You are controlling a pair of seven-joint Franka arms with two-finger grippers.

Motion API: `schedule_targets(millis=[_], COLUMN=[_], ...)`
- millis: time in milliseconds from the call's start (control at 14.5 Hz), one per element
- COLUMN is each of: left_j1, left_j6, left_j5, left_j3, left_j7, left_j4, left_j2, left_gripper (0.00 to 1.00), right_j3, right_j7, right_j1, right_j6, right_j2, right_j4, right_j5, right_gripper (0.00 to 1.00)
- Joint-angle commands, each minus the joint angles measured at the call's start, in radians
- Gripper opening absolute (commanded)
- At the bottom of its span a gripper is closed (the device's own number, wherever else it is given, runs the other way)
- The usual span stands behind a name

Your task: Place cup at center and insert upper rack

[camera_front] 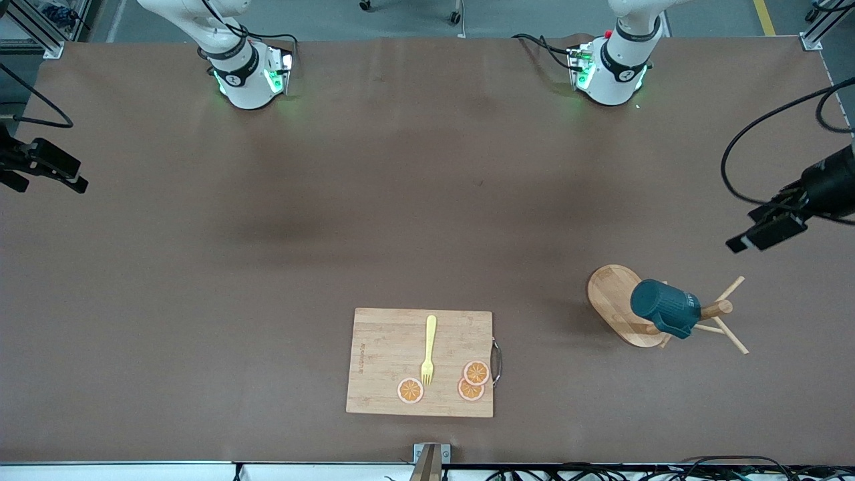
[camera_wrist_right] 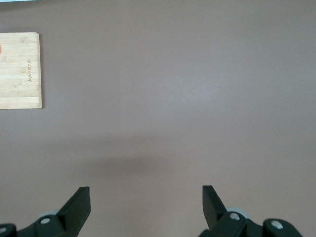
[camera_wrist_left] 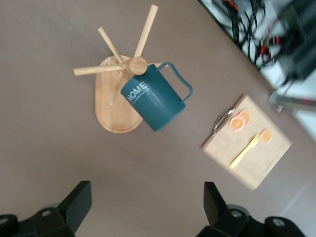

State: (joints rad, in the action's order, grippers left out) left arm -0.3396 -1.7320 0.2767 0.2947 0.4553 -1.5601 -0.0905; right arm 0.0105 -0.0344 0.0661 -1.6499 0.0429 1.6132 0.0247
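Teal cup (camera_front: 665, 308) hangs by its handle on a peg of the wooden rack (camera_front: 668, 312), near the left arm's end of the table (camera_front: 267, 234), not at its center. Left gripper (camera_wrist_left: 147, 205) hovers above it, jaws open; right gripper (camera_wrist_right: 146, 205) waits open over bare table

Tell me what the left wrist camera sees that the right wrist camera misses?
Only the left wrist view shows the dark teal cup hanging on the wooden rack, plus the yellow fork and orange slices. Only the right wrist view shows the right pincer, open over bare table. Both show the cutting board, the brown table, and an open pincer; the left pincer is up near the rack.
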Motion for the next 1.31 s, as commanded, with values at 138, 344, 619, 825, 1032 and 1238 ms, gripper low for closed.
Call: schedule_targets(millis=[138,344,619,825,1032,1238], left_j1=[-0.021,-0.019,-0.015,-0.015,-0.013,0.077], left_j6=[0.028,0.029,0.031,0.058,0.061,0.06], left_j5=[-0.085,-0.166,-0.203,-0.205,-0.205,-0.229], left_j3=[0.012,0.049,0.076,0.095,0.109,0.063], left_j7=[-0.286,-0.358,-0.388,-0.388,-0.386,-0.377], left_j4=[-0.015,0.006,0.0,-0.001,-0.003,0.003], left_j2=[0.072,0.08,0.078,0.09,0.101,0.094], left_gripper=[1.0,1.0,1.0,1.0,1.0,1.0], right_j3=[0.002,0.002,0.002,0.011,0.016,0.037], right_j7=[0.002,0.002,0.002,0.002,0.004,0.005], right_j1=[-0.005,-0.011,-0.015,-0.041,-0.061,-0.068], right_j6=[-0.002,-0.007,-0.008,-0.01,-0.01,-0.013], right_j2=[0.005,0.0,-0.002,-0.002,-0.002,-0.002], right_j4=[0.002,0.001,-0.001,0.001,0.001,0.002], right_j5=[-0.005,-0.002,-0.002,-0.006,-0.009,-0.006], right_gripper=[1.0,1.0,1.0,1.0,1.0,1.0])
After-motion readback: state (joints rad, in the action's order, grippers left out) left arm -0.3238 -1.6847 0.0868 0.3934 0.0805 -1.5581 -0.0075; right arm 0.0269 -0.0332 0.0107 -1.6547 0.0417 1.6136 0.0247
